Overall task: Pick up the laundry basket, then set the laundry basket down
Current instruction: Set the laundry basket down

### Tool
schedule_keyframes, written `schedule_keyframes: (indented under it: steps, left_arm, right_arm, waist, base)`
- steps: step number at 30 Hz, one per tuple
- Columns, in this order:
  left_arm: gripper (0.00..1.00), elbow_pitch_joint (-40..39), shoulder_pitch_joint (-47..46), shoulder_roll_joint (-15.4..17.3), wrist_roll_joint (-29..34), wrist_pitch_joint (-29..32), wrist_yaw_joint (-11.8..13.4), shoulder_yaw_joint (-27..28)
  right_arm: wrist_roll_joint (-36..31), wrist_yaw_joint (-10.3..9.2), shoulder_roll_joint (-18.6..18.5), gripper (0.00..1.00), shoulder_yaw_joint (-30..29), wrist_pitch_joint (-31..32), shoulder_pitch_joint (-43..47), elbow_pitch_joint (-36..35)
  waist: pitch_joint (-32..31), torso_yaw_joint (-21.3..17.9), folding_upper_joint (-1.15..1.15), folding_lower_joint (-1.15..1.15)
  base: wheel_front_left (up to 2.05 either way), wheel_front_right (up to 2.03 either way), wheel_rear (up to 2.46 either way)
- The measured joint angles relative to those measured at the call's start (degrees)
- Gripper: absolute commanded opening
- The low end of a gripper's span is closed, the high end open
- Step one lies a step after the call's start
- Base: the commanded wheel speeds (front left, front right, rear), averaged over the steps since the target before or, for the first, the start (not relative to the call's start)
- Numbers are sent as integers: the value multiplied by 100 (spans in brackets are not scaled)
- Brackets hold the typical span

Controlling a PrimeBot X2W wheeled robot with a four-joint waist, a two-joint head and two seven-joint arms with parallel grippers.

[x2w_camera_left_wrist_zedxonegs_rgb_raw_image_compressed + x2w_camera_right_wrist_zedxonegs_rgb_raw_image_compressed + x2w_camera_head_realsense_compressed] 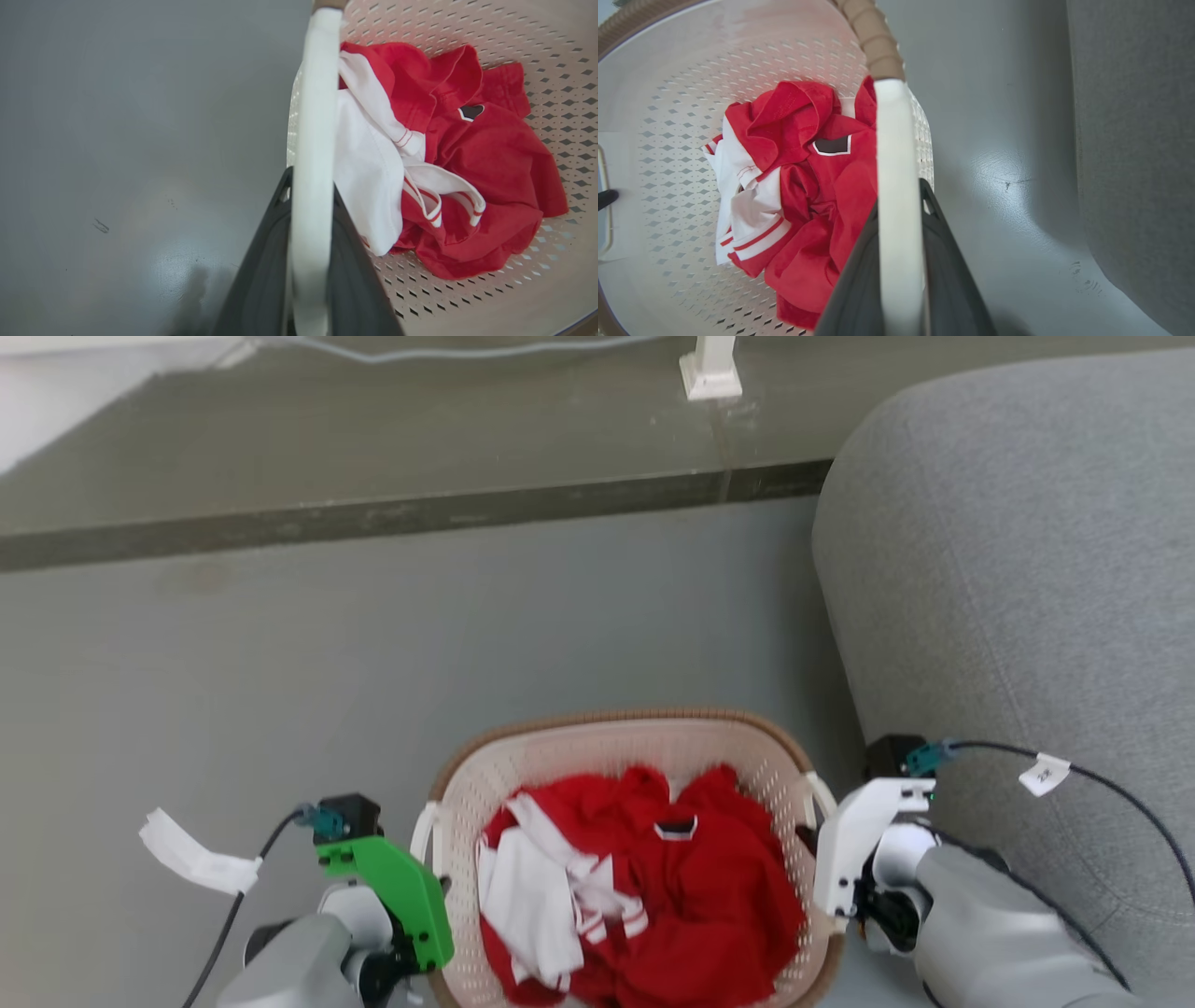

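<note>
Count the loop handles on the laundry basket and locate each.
2: left handle, on the left side of the laundry basket, clamped in the left gripper; right handle, on its right side, clamped in the right gripper.

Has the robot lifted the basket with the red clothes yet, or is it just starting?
Done: the grab. The left gripper is clamped on the left handle, and the right gripper on the right handle.
In hand: lifting the laundry basket with the red and white clothes inside. I cannot tell whether it is off the grey floor.
Left: setting it down and letting go.
</note>
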Motion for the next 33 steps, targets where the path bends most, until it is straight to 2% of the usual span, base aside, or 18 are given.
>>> schedule_keyframes:
  steps: [25, 33]
  left_arm:
    - [0, -36, -1145, 14, 364, -1115, 0, -56]
    - [0, 60, -1529, 12, 450, -1258, 0, -58]
  right_arm:
    - [-1, 1, -275, 0, -15, -1061, -904, -415]
    - [-1, 1, -308, 0, -19, -1246, -1157, -505]
  waist:
    - [1805, 171, 0, 0]
    - [2429, 221, 0, 1]
  base:
    - [0, 0, 0]
    - [0, 0, 0]
